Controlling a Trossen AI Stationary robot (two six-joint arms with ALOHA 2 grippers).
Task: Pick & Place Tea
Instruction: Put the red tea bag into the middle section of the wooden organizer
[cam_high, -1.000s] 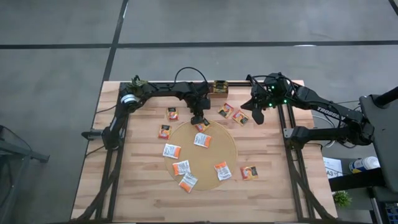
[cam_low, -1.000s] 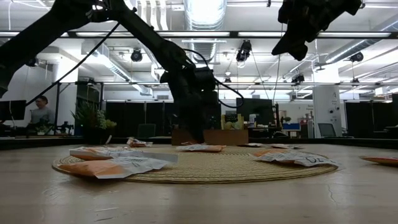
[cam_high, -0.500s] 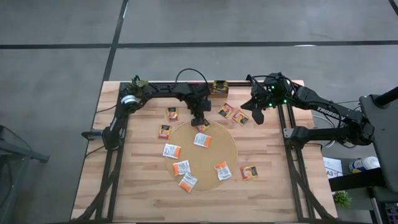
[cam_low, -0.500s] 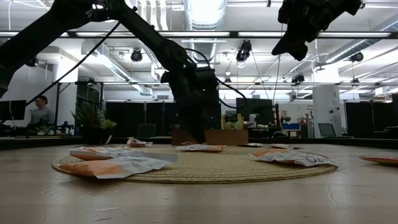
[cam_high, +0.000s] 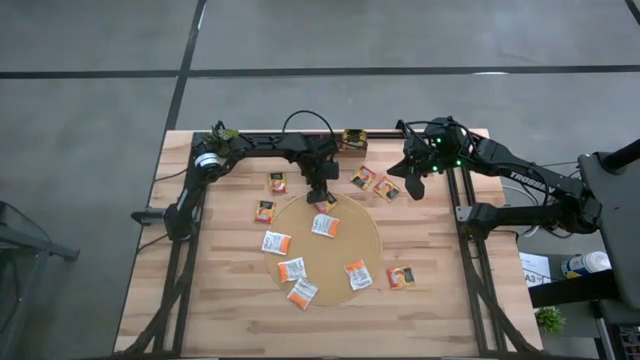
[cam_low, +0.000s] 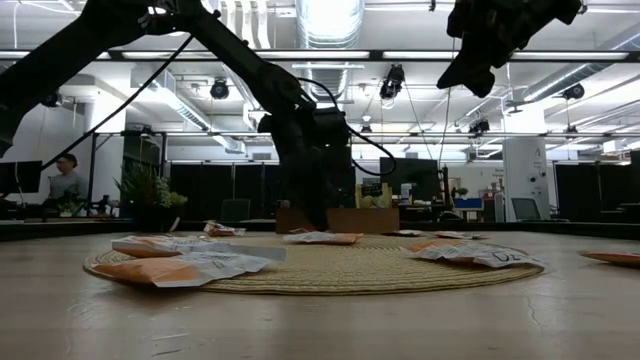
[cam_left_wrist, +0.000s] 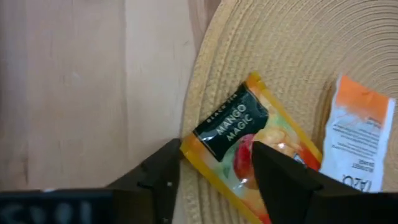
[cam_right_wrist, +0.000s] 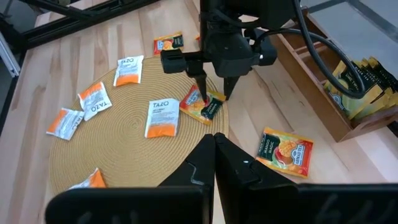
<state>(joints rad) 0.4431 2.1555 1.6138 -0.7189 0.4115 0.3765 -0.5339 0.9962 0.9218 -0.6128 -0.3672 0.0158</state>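
L gripper (cam_left_wrist: 214, 177) part-open, fingers straddling dark mango sachet (cam_left_wrist: 242, 140) on mat's (cam_left_wrist: 323, 37) edge, not yet gripped; light, thin, slippery, crinkly; pinch across edges; R gripper (cam_right_wrist: 214, 155) shut, empty, parked aloft.

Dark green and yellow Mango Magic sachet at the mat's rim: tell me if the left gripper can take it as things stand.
Probably yes. The left gripper straddles the dark green and yellow Mango Magic sachet on the round woven mat, fingers either side, nothing between.

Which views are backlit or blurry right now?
Low view: ceiling lights glare, both arms silhouetted, near mat edge soft. Left wrist view: Mango Magic sachet sharp, dark fingers blurred. High view: evenly lit.
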